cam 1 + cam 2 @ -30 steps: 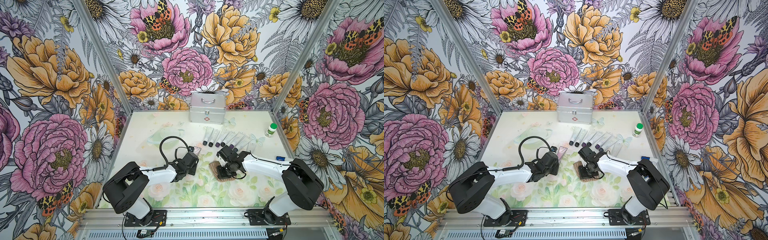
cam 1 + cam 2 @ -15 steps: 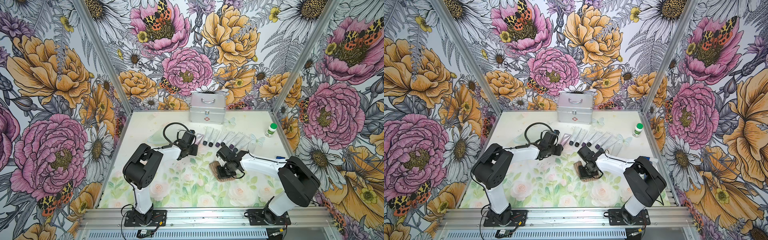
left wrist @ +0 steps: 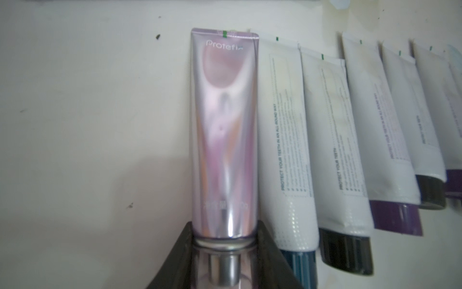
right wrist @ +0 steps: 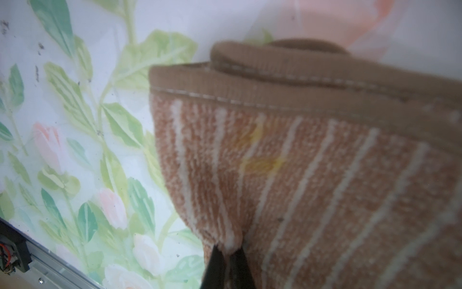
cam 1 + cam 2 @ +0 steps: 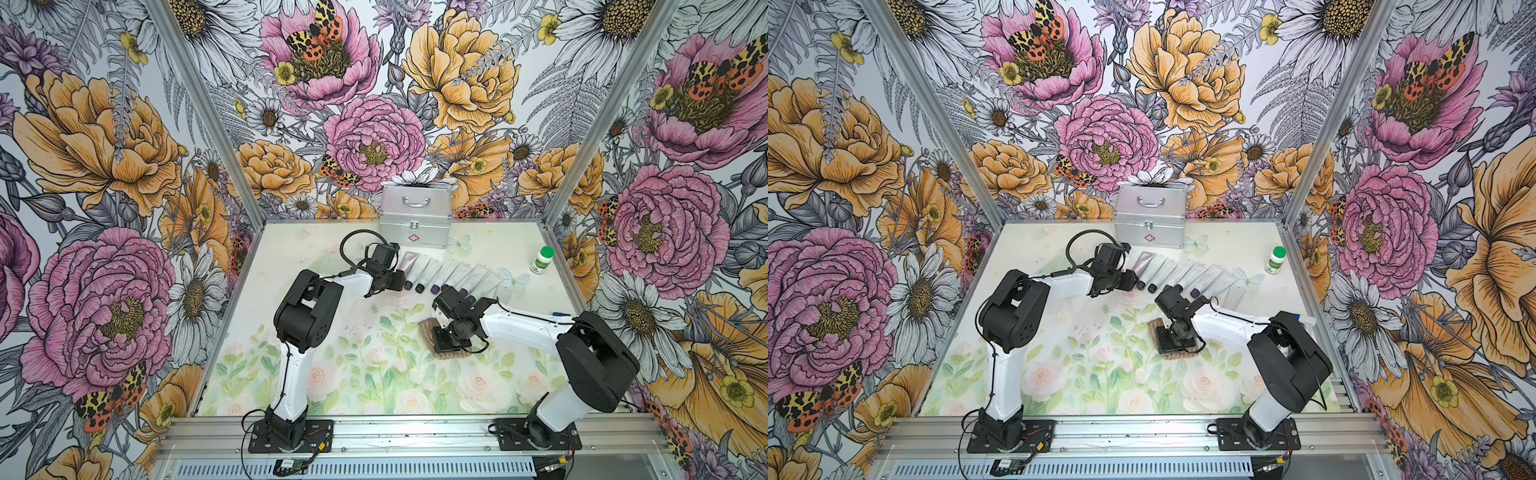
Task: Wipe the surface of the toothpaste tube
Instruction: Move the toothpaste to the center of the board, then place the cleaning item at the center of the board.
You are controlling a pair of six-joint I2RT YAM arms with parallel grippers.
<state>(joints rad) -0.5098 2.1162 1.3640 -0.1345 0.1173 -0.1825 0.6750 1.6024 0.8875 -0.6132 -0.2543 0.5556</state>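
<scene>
Clamping the lilac toothpaste tube [image 3: 225,130] by its cap in my left gripper [image 5: 397,279] (it lies at the row's end, just beside the white tubes [image 3: 285,150]), I'd move it straight and spare its neighbours. My right gripper [image 4: 226,260] pinches the cloth [image 4: 325,187].

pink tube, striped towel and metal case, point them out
pink tube [image 3: 225,140], left wrist view, middle of its body
striped towel [image 4: 312,187], right wrist view, striped face
metal case [image 5: 432,228], a top view, front wall

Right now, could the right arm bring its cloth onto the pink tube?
Probably yes. The pink tube lies at the end of the row with its body uncovered; only the left gripper sits on its cap end. The right gripper, shut on the cloth, has open mat between.
</scene>
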